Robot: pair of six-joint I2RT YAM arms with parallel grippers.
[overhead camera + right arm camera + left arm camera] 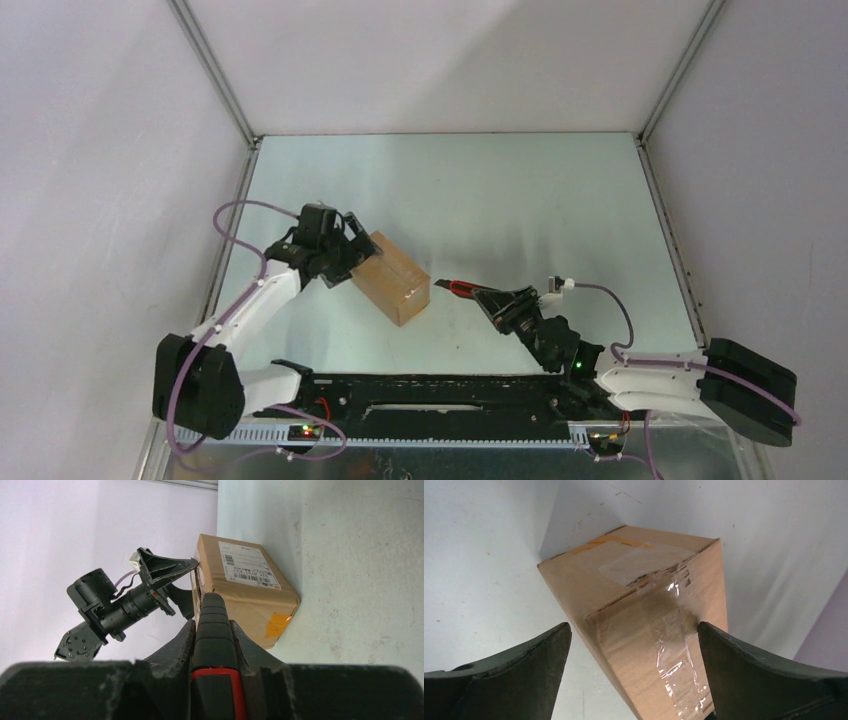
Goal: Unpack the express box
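Note:
The express box [393,283], a brown carton sealed with clear tape, lies on the table left of centre. Its taped end [649,630] sits between the fingers of my left gripper [634,630], which stands wide open around it. The left finger [524,670] is clear of the cardboard; the right finger [764,675] is at the box's edge. In the right wrist view the box [240,597] shows a white shipping label [247,562] and an orange tape patch [276,625]. My right gripper [497,298] is shut on a red-and-black utility knife [215,630], whose tip [450,287] points at the box, just short of it.
Pale enclosure walls with metal frame bars [215,70] surround the light green table [500,190]. A black rail [450,395] with cabling runs along the near edge between the arm bases. The left arm's wrist [115,610] shows in the right wrist view, beside the box.

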